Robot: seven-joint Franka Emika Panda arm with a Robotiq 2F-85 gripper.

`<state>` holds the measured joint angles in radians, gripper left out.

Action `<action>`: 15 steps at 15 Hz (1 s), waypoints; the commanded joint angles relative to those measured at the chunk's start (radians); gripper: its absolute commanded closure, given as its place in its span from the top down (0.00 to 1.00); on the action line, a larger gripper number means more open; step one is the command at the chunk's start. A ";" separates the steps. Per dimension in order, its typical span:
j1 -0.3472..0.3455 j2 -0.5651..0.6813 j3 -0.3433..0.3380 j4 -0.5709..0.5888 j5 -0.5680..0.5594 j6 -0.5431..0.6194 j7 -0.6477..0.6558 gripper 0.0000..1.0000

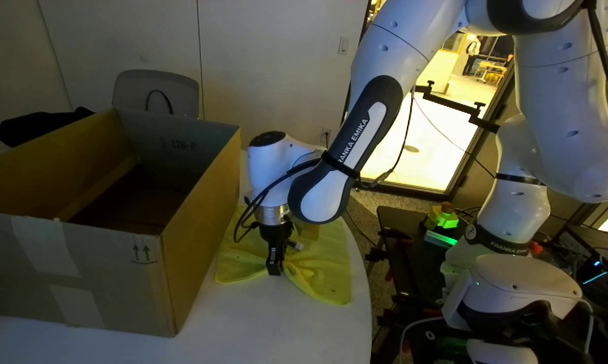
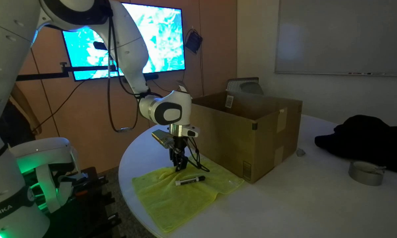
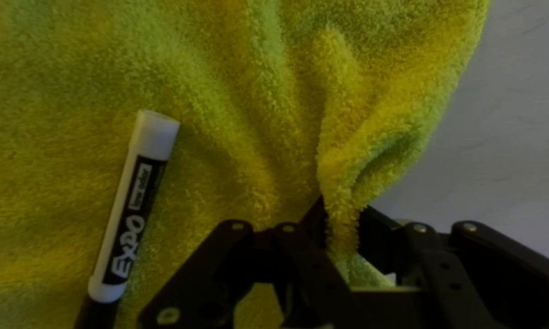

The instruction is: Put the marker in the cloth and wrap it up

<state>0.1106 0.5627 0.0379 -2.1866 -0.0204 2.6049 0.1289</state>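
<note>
The yellow cloth [image 1: 327,253] lies spread on the white table; it also shows in an exterior view [image 2: 177,208] and the wrist view [image 3: 229,114]. The marker [image 2: 190,180] is white with a black label and black cap. It lies on the cloth, apart from the gripper, and shows at the left in the wrist view [image 3: 129,214]. In an exterior view the marker [image 1: 296,244] is partly hidden behind the gripper. My gripper [image 3: 341,224] is shut on a bunched fold at the cloth's edge. It points down at table level in both exterior views [image 1: 275,268] [image 2: 180,166].
A large open cardboard box [image 1: 203,247] stands on the table right beside the cloth and gripper; it shows in an exterior view too [image 2: 225,138]. A grey tape roll [image 2: 366,173] and black fabric [image 2: 363,135] lie beyond it. The table's rounded edge [image 1: 365,283] runs near the cloth.
</note>
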 commanded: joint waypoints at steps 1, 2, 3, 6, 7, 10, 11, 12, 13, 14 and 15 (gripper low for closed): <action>-0.008 -0.083 -0.017 -0.059 0.011 0.012 0.007 0.05; -0.010 -0.099 -0.024 -0.071 0.011 0.019 0.012 0.05; -0.013 -0.120 -0.031 -0.085 0.011 0.024 0.017 0.05; -0.019 -0.165 -0.059 -0.117 0.009 0.038 0.049 0.05; -0.027 -0.179 -0.067 -0.126 0.016 0.035 0.058 0.05; -0.045 -0.204 -0.096 -0.150 0.029 0.037 0.110 0.05; -0.051 -0.205 -0.106 -0.157 0.034 0.042 0.128 0.05; -0.061 -0.209 -0.118 -0.162 0.042 0.041 0.150 0.05; -0.064 -0.209 -0.132 -0.170 0.045 0.050 0.178 0.05; -0.072 -0.212 -0.147 -0.175 0.055 0.049 0.205 0.05; -0.080 -0.210 -0.155 -0.179 0.068 0.054 0.222 0.05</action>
<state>0.0482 0.3861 -0.0942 -2.3238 0.0100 2.6264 0.2907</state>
